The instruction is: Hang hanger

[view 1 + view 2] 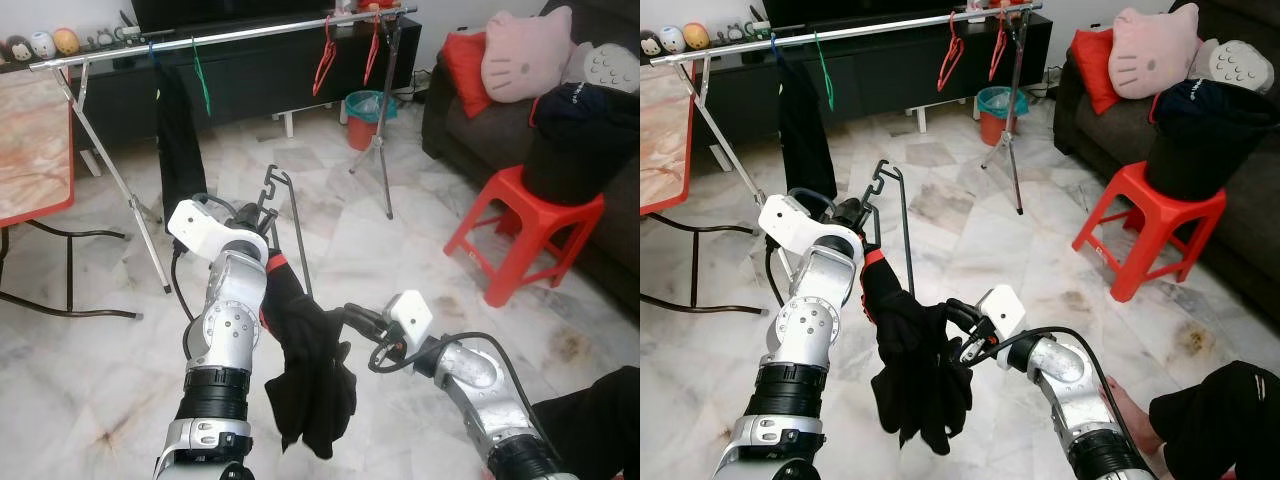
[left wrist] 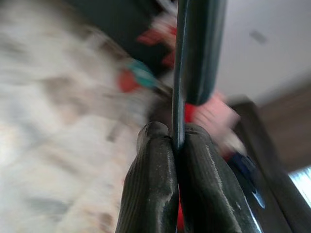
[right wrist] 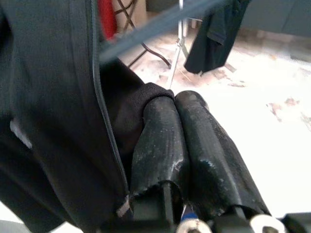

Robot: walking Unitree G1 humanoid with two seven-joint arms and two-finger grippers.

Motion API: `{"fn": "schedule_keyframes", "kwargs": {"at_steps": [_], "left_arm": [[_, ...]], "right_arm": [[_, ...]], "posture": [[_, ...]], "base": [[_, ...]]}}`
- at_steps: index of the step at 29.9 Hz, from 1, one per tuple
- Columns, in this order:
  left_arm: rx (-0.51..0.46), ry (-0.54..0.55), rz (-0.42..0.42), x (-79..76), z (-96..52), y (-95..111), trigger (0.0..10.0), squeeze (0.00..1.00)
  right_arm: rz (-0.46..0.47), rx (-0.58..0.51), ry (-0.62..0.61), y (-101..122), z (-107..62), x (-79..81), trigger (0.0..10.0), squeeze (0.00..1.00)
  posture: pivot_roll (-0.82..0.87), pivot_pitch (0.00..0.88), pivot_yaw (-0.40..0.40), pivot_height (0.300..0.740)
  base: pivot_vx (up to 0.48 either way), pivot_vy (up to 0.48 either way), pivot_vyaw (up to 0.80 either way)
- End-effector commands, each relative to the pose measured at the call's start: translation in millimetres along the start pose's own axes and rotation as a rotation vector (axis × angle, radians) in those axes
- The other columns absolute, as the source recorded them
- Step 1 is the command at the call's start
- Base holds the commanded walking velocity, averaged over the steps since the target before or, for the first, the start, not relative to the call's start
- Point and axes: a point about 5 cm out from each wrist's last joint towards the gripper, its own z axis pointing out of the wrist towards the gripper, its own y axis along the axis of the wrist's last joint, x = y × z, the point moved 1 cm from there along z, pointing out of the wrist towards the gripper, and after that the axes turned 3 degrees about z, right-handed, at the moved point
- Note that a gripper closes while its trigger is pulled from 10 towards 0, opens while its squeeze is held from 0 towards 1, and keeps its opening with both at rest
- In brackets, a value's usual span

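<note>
The rail [image 1: 230, 36] is seen running across the far side of the room, from above the desk [image 1: 30, 140] on the left to its tripod leg [image 1: 385, 130] on the right. On it a dark garment [image 1: 180, 130] and a green hanger [image 1: 203, 75] are hung at the left, and two red hangers [image 1: 325, 55] toward the right; a bare stretch of rail is left between the green and the red ones.

The black hanger [image 1: 285, 215] is held up by the left claw [image 1: 258, 222], whose fingers [image 2: 160, 179] are pinched shut on its thin wire in the left wrist view. One of its shoulder ends points up and away, toward the rail, and its long axis is tilted steeply. A black cloth [image 1: 310, 375] is draped from it, down and toward the right.

The right claw [image 1: 350, 320] is set low, its fingers [image 3: 170, 145] closed together against the edge of the cloth; whether fabric is actually pinched cannot be told.

The rail lies well ahead of and above the hanger, so the left arm is judged the one to carry it. Open floor [image 1: 330, 230] is seen between robot and rail. At the right, the red stool [image 1: 525, 225] and sofa [image 1: 600, 240] stand well apart from that path.
</note>
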Motion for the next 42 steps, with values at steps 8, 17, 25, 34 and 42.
{"fn": "schedule_keyframes", "kwargs": {"at_steps": [8,17,25,34,42], "left_arm": [[0.168,-0.861,0.487,-91.3,-42.4,-29,10.0,0.00],[0.198,-0.915,0.760,-76.2,-47.2,-46,10.0,0.00],[0.207,-0.939,0.776,-73.7,-52.1,-49,10.0,0.00],[0.207,-0.917,0.820,-65.2,-50.3,-52,10.0,0.00],[0.197,-0.879,0.826,-61.0,-46.8,-52,10.0,0.00]], "right_arm": [[-0.006,-0.010,0.033,3,-0.6,-1.5,0.0,0.00],[-0.034,0.011,0.036,0,-0.7,0.4,0.0,0.00],[-0.046,0.033,0.003,-2,-4.6,-5.8,10.0,0.00],[-0.065,0.165,-0.004,-24,-13.1,-5.3,10.0,0.52],[-0.074,0.211,-0.012,-35,-15.7,-0.9,10.0,1.00]], "posture": [[-0.04,0.028,-0.001,0.740],[-0.04,0.024,-0.001,0.740],[-0.05,0.016,-0.003,0.740],[-0.05,0.009,-0.004,0.740],[-0.05,0.017,-0.002,0.740]], "base": [[0.000,0.000,0.00],[0.000,0.000,0.00],[0.000,0.000,0.00],[0.000,0.000,0.00],[0.000,0.000,0.00]]}}
